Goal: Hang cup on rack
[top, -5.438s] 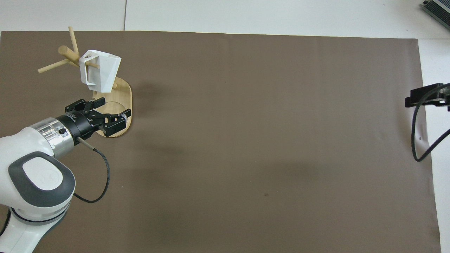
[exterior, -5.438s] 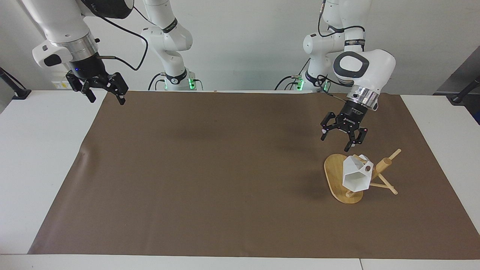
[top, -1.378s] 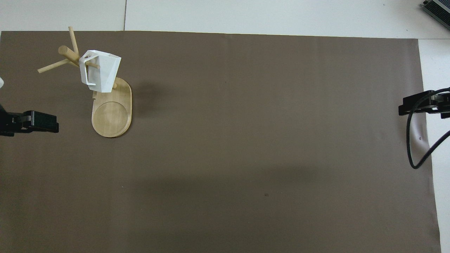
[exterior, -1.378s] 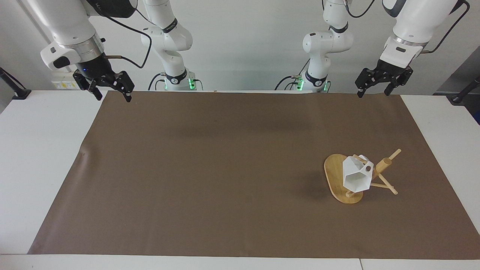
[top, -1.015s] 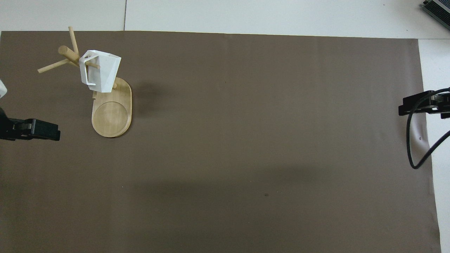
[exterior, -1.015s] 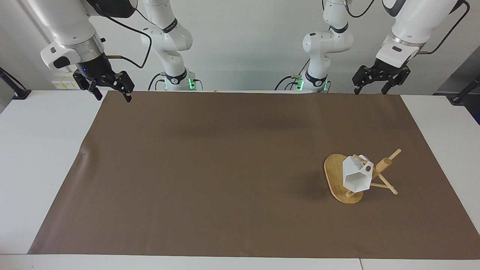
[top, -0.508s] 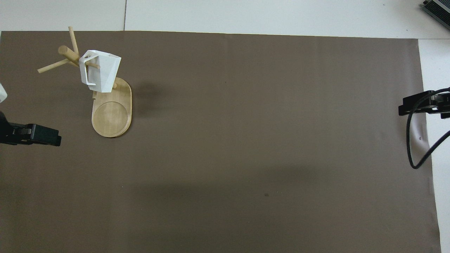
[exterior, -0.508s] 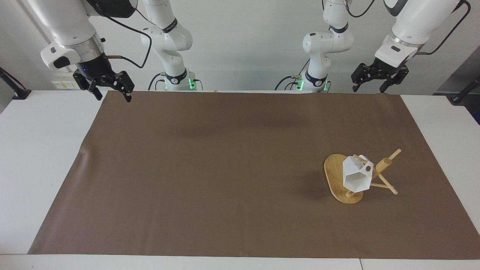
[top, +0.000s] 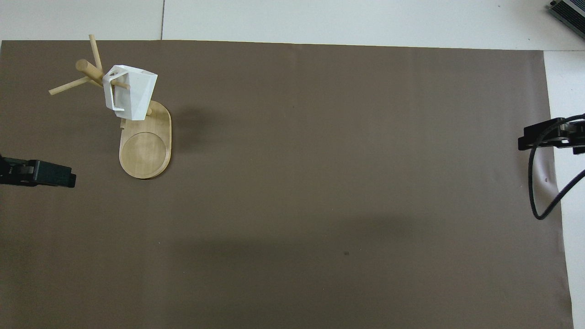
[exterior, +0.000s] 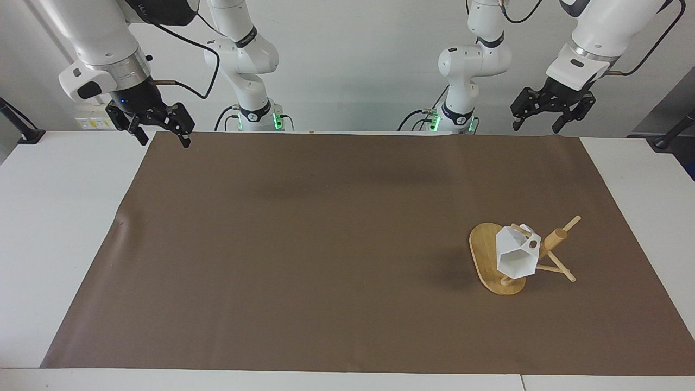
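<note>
- Already the faceted white mug (exterior: 515,255) hangs by its handle on a peg of the bamboo mug tree (exterior: 549,251); hanging looks finished.
- Left tool (exterior: 546,116) and right tool (exterior: 158,129), both spread and empty, wait raised well apart from the mug tree; no further move seems needed.

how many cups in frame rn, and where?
1. The cup hangs by its handle on a peg of the rack, toward the left arm's end of the table. Both arms wait, raised; neither holds one.
</note>
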